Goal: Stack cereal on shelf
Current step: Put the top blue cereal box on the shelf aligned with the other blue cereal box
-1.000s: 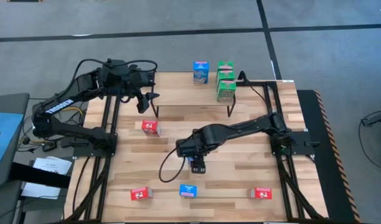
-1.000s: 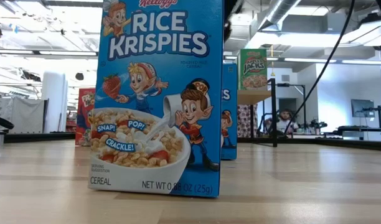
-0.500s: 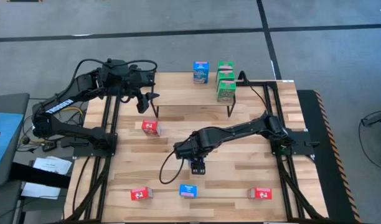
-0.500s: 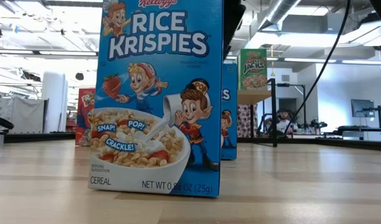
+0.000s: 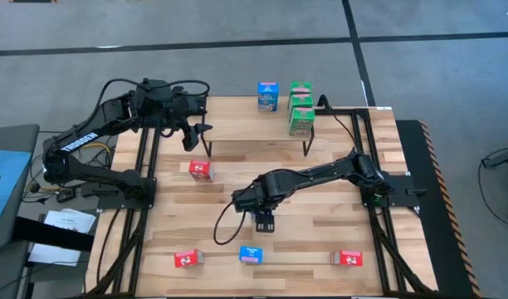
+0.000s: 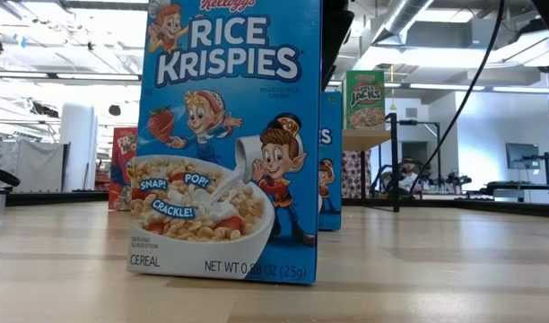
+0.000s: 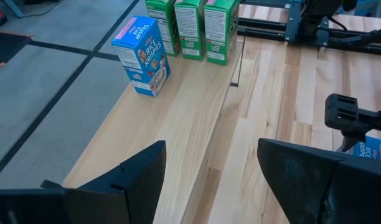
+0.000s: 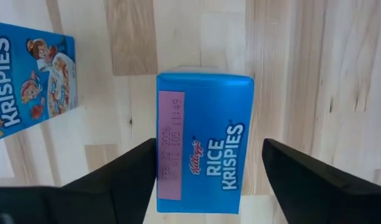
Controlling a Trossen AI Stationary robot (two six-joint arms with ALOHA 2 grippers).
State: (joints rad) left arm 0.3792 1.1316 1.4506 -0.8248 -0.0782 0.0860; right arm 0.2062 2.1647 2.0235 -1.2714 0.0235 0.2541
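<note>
The blue cereal box (image 8: 203, 144) stands upright mid-tabletop (image 5: 320, 216), between the right hand's (image 8: 203, 177) spread fingers, ungripped. Its smooth, light cardboard could tip or skid on the slatted wood if one finger lands first. The left hand (image 7: 209, 180) hovers, fingers apart, over the shelf (image 5: 246, 130).

On the near blue box (image 6: 230, 139) we read "Kellogg's RICE KRISPIES", "SNAP! POP! CRACKLE!", "CEREAL" and "NET WT", perhaps "(25g)". The green box (image 6: 366, 100) on the shelf (image 6: 369, 139) shows "JACKS". The box top (image 8: 203, 143) says "Kellogg's RICE KRISPIES" beside a pink date strip.
</note>
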